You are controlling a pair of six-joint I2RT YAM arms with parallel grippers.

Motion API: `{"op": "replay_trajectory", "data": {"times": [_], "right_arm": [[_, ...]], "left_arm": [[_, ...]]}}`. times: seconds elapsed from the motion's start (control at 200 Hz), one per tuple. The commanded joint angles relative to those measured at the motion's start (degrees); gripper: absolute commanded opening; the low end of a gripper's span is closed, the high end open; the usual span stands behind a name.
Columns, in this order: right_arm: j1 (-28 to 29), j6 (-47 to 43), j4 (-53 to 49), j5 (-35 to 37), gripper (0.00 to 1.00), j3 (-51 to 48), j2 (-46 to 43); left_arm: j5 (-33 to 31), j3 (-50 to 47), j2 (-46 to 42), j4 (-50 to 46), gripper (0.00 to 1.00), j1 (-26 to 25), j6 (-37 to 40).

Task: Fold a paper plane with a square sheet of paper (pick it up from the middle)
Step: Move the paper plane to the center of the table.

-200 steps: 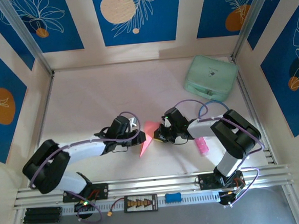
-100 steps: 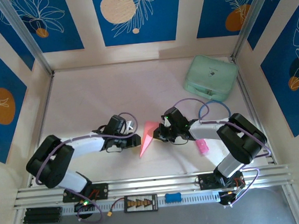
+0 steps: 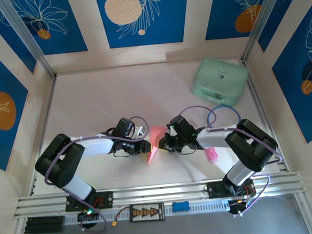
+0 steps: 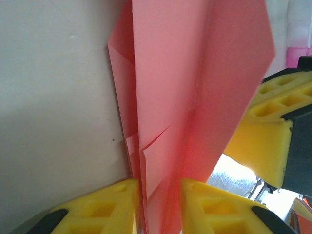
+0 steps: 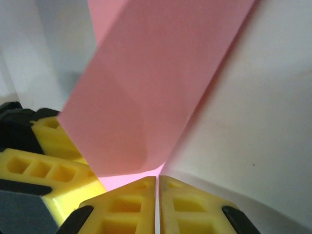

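Mint-green case (image 3: 220,81) well behind paper plane (image 3: 155,139); pink stick (image 3: 210,153) nearer.

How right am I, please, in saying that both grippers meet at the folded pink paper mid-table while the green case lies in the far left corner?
Only the corner is wrong: the top view shows the green case in the far right corner. The left gripper and right gripper do meet at the folded pink paper mid-table.

Overhead; wrist close-ups sharing paper plane (image 3: 155,136)
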Motion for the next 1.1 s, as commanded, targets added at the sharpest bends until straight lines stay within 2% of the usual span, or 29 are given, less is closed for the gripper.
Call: {"op": "replay_trajectory", "data": {"times": [0.0,0.255,0.445,0.86,1.095], "right_arm": [[0.8,1.63,2.16,-1.87,0.12,-1.08,1.56],[1.11,1.65,2.83,-2.01,0.12,-1.41,2.29],[1.11,1.81,4.41,-2.81,0.1,-1.44,3.51],[1.42,2.72,7.09,-3.12,0.08,-2.32,4.77],[1.3,2.67,6.33,-2.75,0.08,-2.53,4.08]], "left_arm": [[2.34,1.7,1.17,-0.22,0.28,0.43,1.09],[-0.06,2.6,1.94,-4.35,0.31,0.41,2.89],[3.48,2.9,4.2,-1.27,0.3,0.3,1.59],[9.01,2.69,6.31,6.57,0.22,0.02,-2.5],[7.22,2.42,5.07,5.29,0.16,-0.02,-1.91]]}}
